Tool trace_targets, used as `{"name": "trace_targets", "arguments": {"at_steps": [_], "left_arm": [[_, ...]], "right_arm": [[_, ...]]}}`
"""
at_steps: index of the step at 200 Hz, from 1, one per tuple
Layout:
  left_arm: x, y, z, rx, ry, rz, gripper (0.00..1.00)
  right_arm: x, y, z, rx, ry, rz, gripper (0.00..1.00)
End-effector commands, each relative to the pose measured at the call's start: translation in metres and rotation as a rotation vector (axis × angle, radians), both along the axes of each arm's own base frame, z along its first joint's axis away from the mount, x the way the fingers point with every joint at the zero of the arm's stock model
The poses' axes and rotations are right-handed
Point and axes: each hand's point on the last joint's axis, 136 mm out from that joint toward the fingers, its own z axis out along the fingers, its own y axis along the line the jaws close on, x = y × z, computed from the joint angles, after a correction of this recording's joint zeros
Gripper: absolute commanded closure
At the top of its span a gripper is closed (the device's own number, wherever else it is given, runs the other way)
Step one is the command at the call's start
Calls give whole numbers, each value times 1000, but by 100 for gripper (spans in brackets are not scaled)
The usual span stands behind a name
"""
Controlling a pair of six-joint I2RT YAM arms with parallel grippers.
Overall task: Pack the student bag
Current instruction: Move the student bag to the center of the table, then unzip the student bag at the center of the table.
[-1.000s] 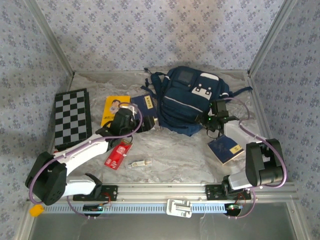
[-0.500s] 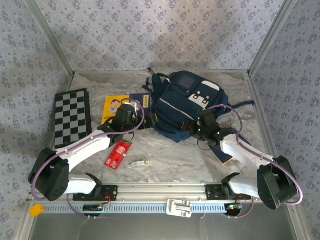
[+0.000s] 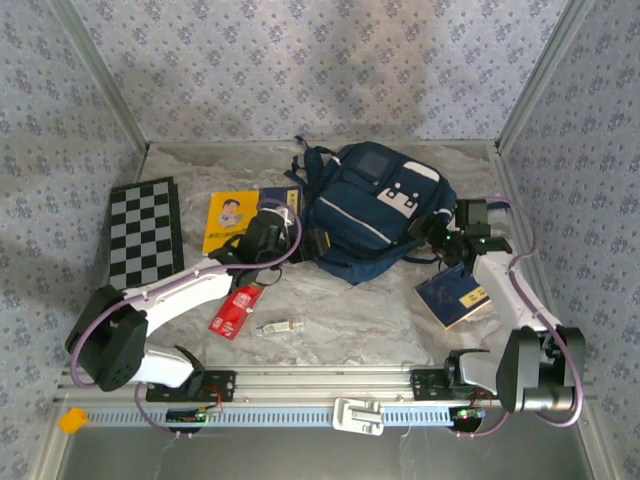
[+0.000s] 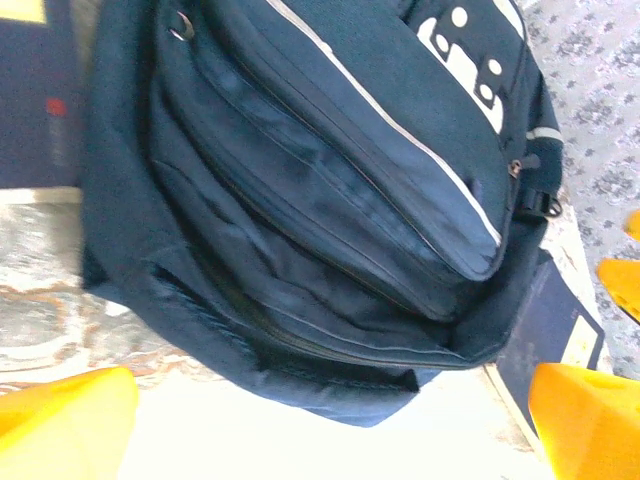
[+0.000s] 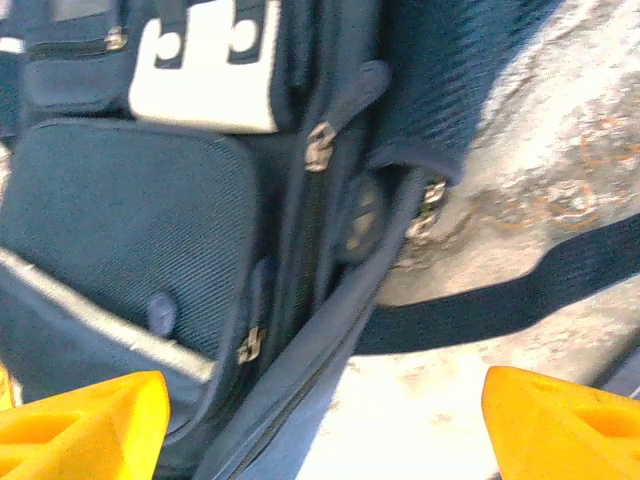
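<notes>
The student bag [image 3: 375,210] lies front face up toward the far end of the desk [image 3: 370,320]. Its zippers look shut, so packing proper hasn't begun and this reads as the get-it-open step. The left gripper [image 3: 312,243] sits right at the bag's left-front corner, jaws wide apart with nothing in them. The right gripper [image 3: 432,232] is just off the bag's right side, jaws also apart and empty, facing the zipper pulls [image 5: 318,145]. The next move probably wants one pull pinched while the other arm pins the fabric. A loose strap [image 5: 520,290] trails right of the bag and looks like a snag risk. The side wall [image 3: 590,150] is near on the bag's right, but there's bare desk in front. The blue booklet [image 3: 452,297] lies right-front of the bag, with the yellow book [image 3: 230,220], checkerboard [image 3: 145,235] and red card [image 3: 235,308] off to its left.
</notes>
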Motion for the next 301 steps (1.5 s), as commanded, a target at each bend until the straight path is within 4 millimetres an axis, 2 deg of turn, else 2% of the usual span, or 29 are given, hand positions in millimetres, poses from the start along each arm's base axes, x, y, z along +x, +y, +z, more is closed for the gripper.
{"name": "trace_targets", "arguments": {"at_steps": [1, 27, 74, 102, 109, 122, 147, 163, 187, 212, 239, 272, 301], "left_arm": [[2, -30, 18, -67, -21, -30, 0], [4, -48, 11, -48, 3, -55, 0], [2, -67, 1, -52, 22, -68, 0], [3, -78, -7, -58, 42, -78, 0], [3, -81, -9, -56, 43, -82, 0], [6, -85, -13, -53, 41, -84, 0], [13, -94, -21, -39, 33, -97, 0], [18, -98, -27, -21, 26, -98, 0], [28, -104, -36, 11, 12, -102, 0], [44, -110, -38, 38, -29, -105, 0], [75, -112, -30, 47, -90, -97, 0], [115, -109, -8, 42, -166, -97, 0], [136, -96, 10, 85, -216, -101, 0]], "right_arm": [[10, 0, -4, 21, 21, 55, 16], [33, 1, -10, 55, 13, 58, 18], [63, -33, -24, -13, 58, -24, 21], [82, -35, -40, 8, 87, -12, 27], [87, -34, -43, 16, 88, -5, 30], [94, -33, -47, 26, 90, 3, 47], [99, -34, -48, 47, 81, 1, 63], [98, -35, -45, 59, 65, -7, 82], [92, -35, -37, 67, 44, -8, 100], [78, -36, -26, 68, 25, -14, 100], [55, -28, -18, 97, 14, -8, 100], [29, -22, -5, 133, -17, -73, 100], [23, -18, 10, 168, -69, -159, 100]]}}
